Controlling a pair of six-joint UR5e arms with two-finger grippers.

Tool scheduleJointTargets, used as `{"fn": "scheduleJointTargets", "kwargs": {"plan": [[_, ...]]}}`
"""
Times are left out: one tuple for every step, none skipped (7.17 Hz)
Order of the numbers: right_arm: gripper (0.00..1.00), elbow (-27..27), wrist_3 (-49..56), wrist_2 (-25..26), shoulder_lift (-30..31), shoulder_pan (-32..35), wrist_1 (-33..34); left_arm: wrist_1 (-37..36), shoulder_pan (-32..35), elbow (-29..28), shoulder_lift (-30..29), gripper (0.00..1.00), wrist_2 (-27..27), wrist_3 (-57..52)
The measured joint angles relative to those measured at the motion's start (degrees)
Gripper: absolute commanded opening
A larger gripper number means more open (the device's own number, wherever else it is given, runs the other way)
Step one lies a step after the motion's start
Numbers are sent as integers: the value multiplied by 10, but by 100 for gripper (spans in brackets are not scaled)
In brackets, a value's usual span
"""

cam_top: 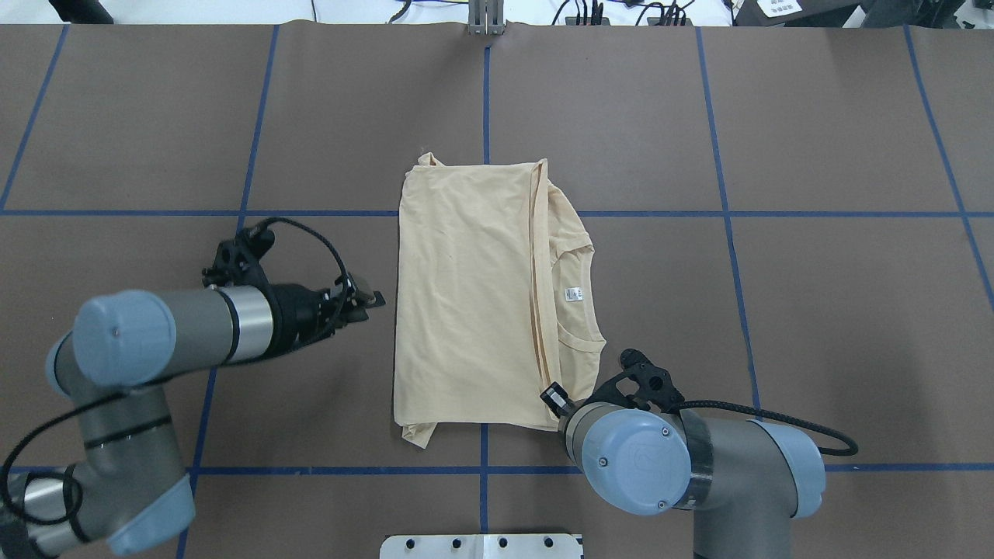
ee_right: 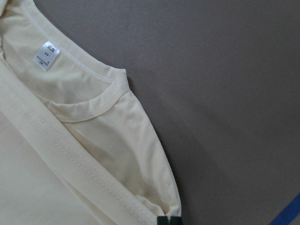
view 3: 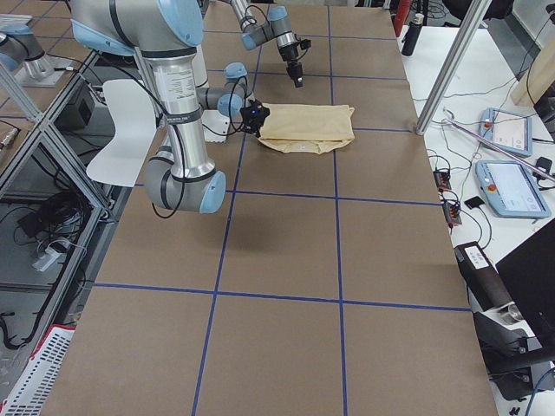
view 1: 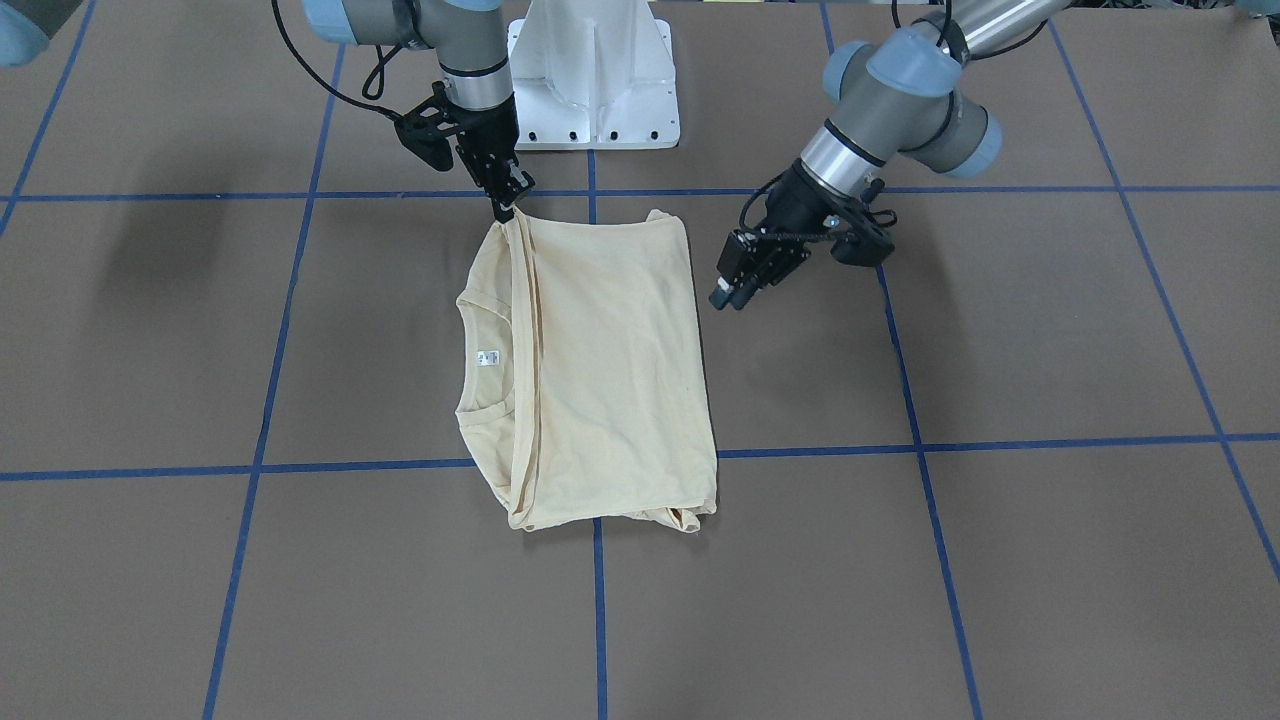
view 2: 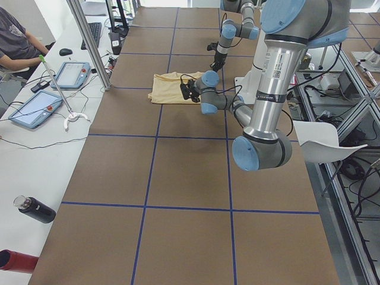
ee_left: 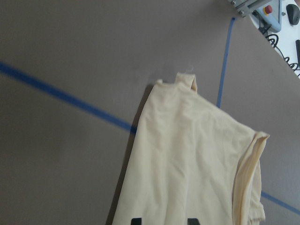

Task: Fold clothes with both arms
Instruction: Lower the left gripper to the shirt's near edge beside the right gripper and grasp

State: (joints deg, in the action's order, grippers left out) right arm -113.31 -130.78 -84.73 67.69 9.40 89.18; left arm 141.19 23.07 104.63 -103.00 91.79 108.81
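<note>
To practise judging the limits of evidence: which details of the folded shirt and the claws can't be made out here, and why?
T-shirt: sleeves and lower layers, covered by its top fold in every view.
Neck label: its print, too small even in the right wrist view.
Right claw: mostly behind its own arm overhead; cut off by the right wrist view's bottom edge.

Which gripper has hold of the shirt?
The right gripper, shut on a corner of the shirt; the left gripper hangs open, clear of it.
</note>
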Motion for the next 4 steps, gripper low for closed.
{"fn": "scheduleJointTargets", "kwargs": {"plan": [[0, -4, 0, 0, 4, -2, 0, -30, -56, 26, 13, 43, -44, 38], [0, -5, 0, 0, 7, -3, 0, -68, -101, 41, 13, 43, -83, 64], [0, -6, 0, 0, 8, -3, 0, -98, -128, 44, 7, 43, -108, 75], [0, -6, 0, 0, 8, -4, 0, -117, -142, 41, 0, 43, -118, 79]]}}
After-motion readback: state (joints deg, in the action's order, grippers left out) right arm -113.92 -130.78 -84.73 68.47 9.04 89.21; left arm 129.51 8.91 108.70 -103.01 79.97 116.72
